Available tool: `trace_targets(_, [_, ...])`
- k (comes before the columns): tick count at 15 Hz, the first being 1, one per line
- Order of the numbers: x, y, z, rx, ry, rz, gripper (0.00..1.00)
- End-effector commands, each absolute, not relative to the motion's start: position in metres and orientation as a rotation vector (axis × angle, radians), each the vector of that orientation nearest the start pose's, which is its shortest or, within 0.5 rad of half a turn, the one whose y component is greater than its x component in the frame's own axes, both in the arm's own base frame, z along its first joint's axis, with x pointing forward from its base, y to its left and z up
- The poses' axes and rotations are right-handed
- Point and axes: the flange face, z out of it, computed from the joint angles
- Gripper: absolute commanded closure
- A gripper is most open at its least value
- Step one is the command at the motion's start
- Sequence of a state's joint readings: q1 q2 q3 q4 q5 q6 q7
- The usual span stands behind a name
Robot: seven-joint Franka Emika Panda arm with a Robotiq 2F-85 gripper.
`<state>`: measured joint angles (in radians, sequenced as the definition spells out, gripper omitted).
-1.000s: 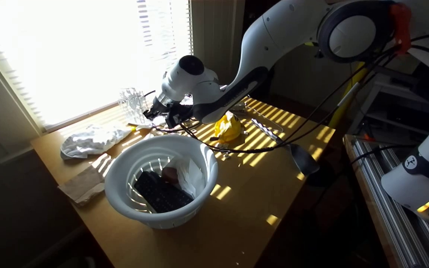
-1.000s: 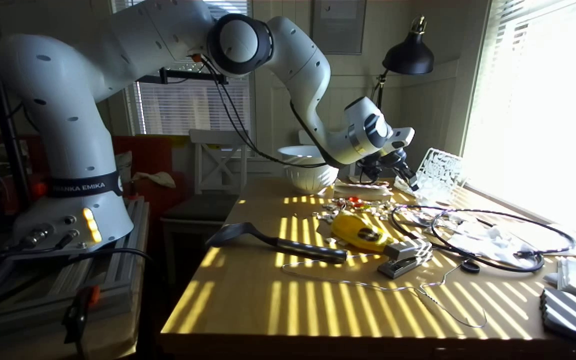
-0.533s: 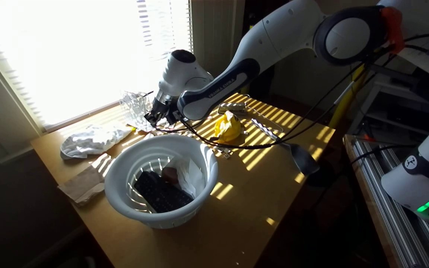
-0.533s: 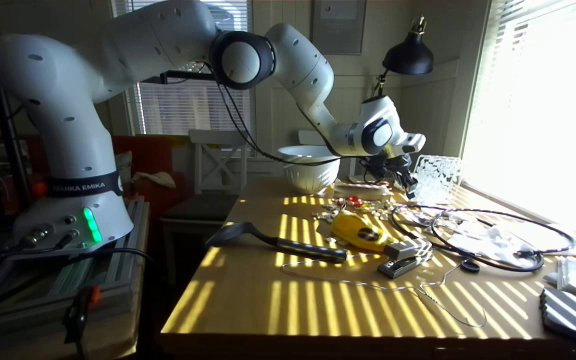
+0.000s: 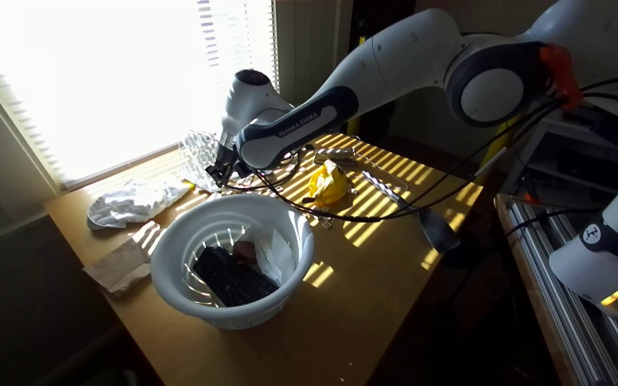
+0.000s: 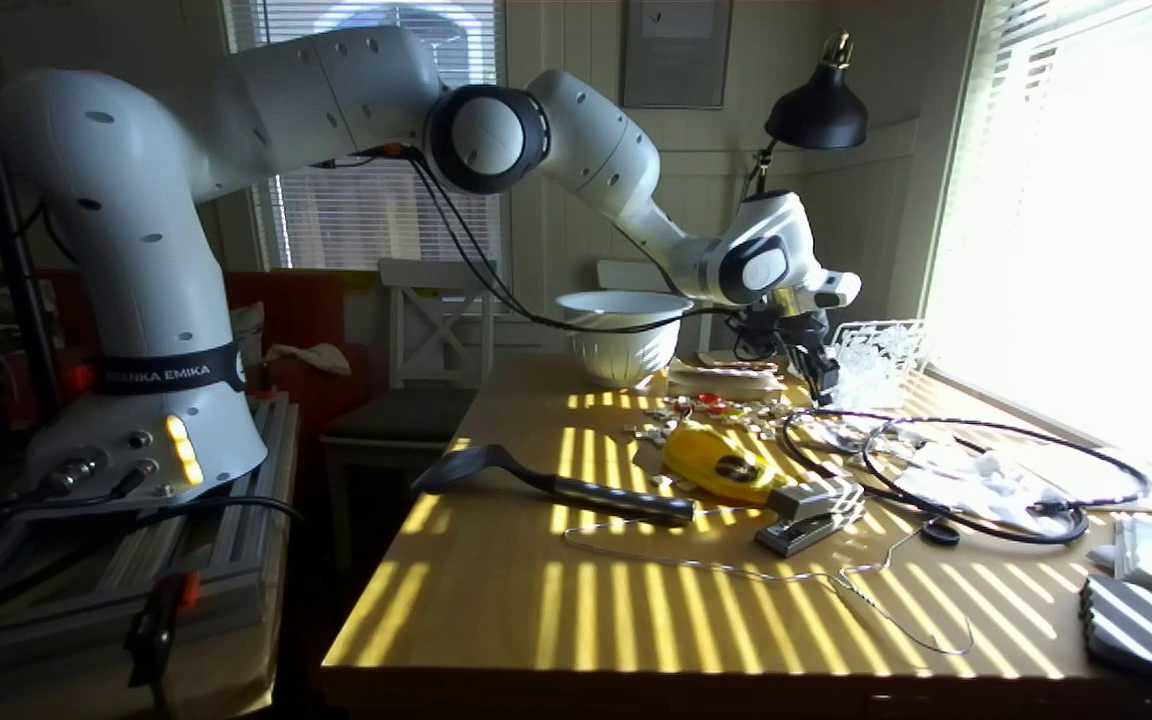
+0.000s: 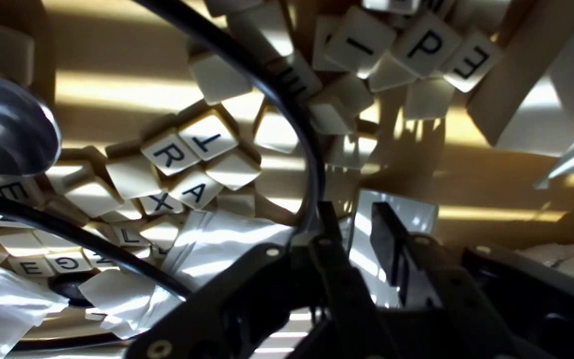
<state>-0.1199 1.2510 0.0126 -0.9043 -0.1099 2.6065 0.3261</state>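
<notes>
My claw, jaws a narrow gap apart with nothing visibly gripped, hangs over what looks like a pale card, probably light, stiff, slick and best pinched by opposite edges, near scattered letter tiles.

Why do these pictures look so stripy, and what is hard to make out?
In both exterior views, the slatted window burns out nearly to white, its light seemingly striping the table; in an exterior view, glare fades the pale lattice; in the wrist view, the gripper is mostly dark, but some letter tiles read clearly.
</notes>
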Motion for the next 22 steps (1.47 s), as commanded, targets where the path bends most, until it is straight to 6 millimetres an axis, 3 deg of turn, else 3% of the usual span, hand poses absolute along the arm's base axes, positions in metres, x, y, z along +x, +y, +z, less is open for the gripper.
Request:
trace_targets(1, [0.82, -0.083, 0.162, -3.086, 0.558, -0.758, 0.45])
trace_targets(7, [0.823, -0.077, 0.169, -3.153, 0.555, -0.803, 0.02])
trace_targets(10, [0.824, -0.073, 0.173, -3.162, 0.536, -0.85, 0.0])
trace_targets(15, [0.821, -0.067, 0.181, -3.044, 0.648, -1.023, 0.0])
trace_targets(18, [0.809, -0.087, 0.176, -2.904, 0.825, -1.129, 0.0])
trace_targets(21, [0.781, -0.117, 0.155, -2.78, 1.012, -1.171, 0.0])
trace_targets(22, [0.772, -0.125, 0.148, -2.772, 0.985, -1.205, 0.0])
